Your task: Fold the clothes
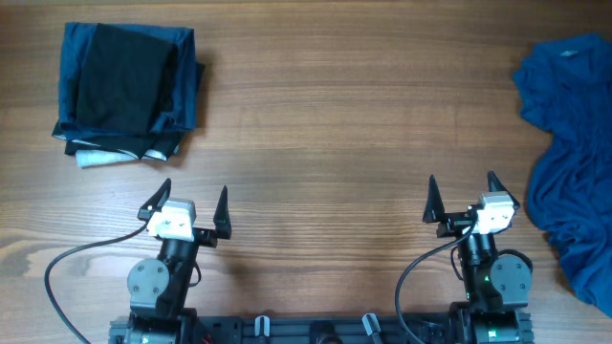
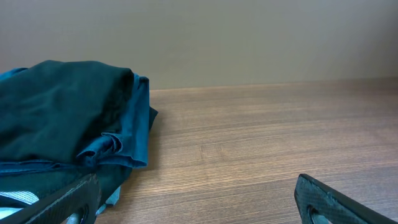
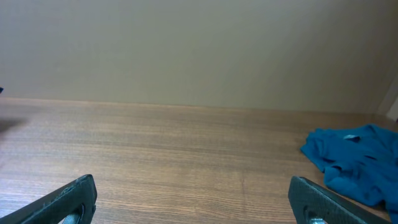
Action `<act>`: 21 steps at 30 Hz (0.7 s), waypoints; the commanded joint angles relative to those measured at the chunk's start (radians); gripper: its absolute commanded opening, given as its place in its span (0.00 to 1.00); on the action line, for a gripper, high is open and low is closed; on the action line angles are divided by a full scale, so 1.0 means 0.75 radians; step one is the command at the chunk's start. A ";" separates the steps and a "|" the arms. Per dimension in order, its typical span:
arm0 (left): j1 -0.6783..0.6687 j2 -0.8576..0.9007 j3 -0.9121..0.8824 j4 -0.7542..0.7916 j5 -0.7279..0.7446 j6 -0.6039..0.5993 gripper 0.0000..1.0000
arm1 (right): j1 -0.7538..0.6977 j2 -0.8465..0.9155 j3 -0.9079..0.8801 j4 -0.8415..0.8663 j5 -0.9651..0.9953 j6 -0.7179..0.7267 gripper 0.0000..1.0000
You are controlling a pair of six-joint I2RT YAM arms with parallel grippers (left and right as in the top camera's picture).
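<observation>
The clothes (image 1: 574,153), a mid-blue shirt, lie crumpled along the table's right edge, running past the frame. In the right wrist view the same clothes (image 3: 354,158) show as a bunched heap at the right. My right gripper (image 1: 462,196) stands open near the front edge, left of the shirt and apart from it; nothing sits between its fingers (image 3: 320,202). My left gripper (image 1: 191,201) is open too, at the front left, empty, with bare wood between its fingers (image 2: 323,199).
A folded stack of dark navy and black garments (image 1: 126,91) with a white edge rests at the back left, seen close in the left wrist view as a dark pile (image 2: 68,118). Bare wooden table (image 1: 325,124) lies between the stack and the shirt.
</observation>
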 commanded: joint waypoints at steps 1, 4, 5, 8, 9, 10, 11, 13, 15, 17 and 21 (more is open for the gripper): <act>-0.006 -0.007 -0.012 -0.001 -0.022 0.026 1.00 | -0.006 0.000 -0.002 0.004 -0.027 -0.024 1.00; -0.006 -0.007 -0.012 -0.001 -0.022 0.026 1.00 | -0.006 0.001 -0.002 0.004 -0.027 -0.024 1.00; -0.006 -0.007 -0.012 -0.001 -0.022 0.026 1.00 | -0.006 0.001 -0.002 0.004 -0.027 -0.024 1.00; -0.006 -0.007 -0.012 -0.001 -0.022 0.026 1.00 | -0.006 0.001 -0.002 0.004 -0.027 -0.024 1.00; -0.006 -0.007 -0.012 -0.001 -0.022 0.026 1.00 | -0.006 0.001 -0.002 0.004 -0.026 -0.024 1.00; -0.006 -0.007 -0.012 -0.001 -0.022 0.026 1.00 | -0.006 0.001 -0.002 0.004 -0.026 -0.024 1.00; -0.006 -0.007 -0.012 -0.001 -0.022 0.026 1.00 | -0.006 0.001 -0.002 0.004 -0.027 -0.024 0.99; -0.006 -0.007 -0.012 -0.001 -0.022 0.026 1.00 | -0.006 0.001 -0.002 0.004 -0.026 -0.024 1.00; -0.006 -0.007 -0.012 -0.001 -0.022 0.026 1.00 | -0.006 0.001 -0.002 0.004 -0.027 -0.025 1.00; -0.006 -0.007 -0.012 -0.001 -0.022 0.026 1.00 | -0.006 0.001 -0.002 0.005 -0.016 -0.031 1.00; -0.006 -0.007 -0.012 -0.001 -0.022 0.026 1.00 | -0.006 0.001 -0.002 0.004 -0.026 -0.026 1.00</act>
